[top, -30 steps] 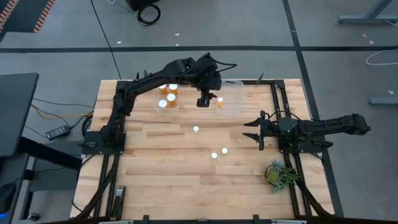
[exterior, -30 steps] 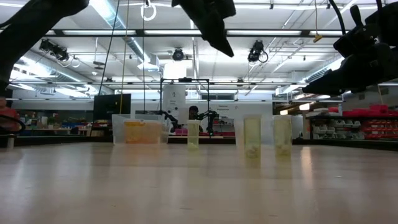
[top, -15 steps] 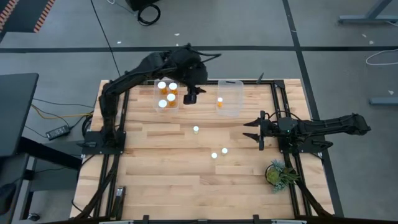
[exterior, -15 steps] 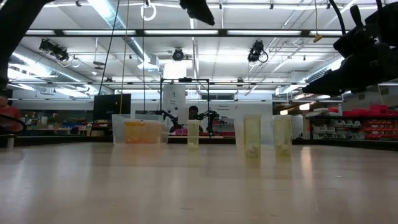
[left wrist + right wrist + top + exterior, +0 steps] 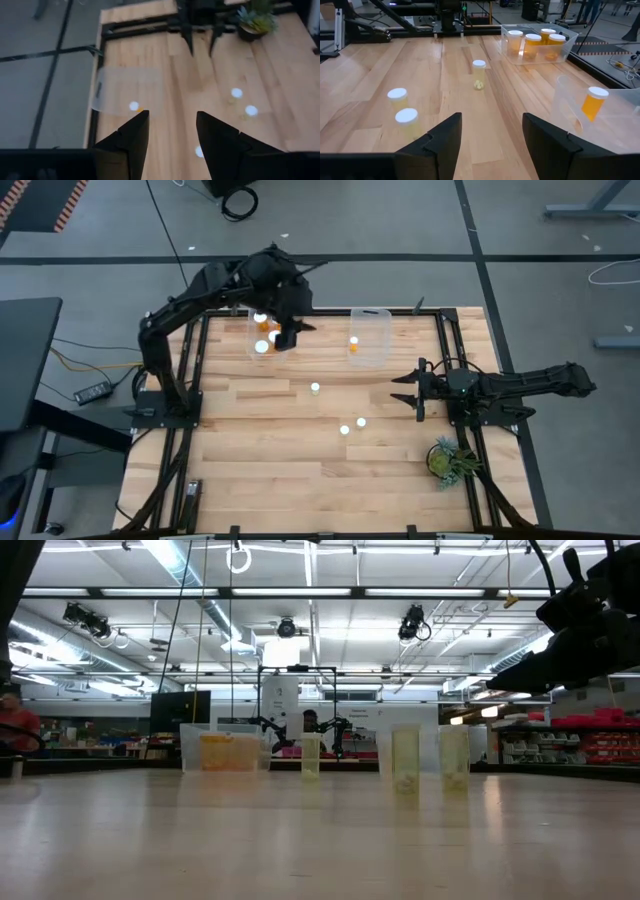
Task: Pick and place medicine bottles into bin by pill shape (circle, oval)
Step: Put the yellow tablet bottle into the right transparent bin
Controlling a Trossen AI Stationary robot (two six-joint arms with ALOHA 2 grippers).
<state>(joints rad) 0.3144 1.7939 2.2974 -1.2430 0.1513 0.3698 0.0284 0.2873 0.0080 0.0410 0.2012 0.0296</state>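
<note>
high view: left pincer [image 5: 288, 337] hovers open and empty above the bin [image 5: 268, 332].

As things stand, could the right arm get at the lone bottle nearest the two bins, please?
Probably yes: the right gripper is open and empty, and only bare table separates it from that bottle.

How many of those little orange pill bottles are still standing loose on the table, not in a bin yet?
3. One bottle stands mid-table, alone. Two more, one beside the other, stand nearer the plant. None looks hidden.
</note>
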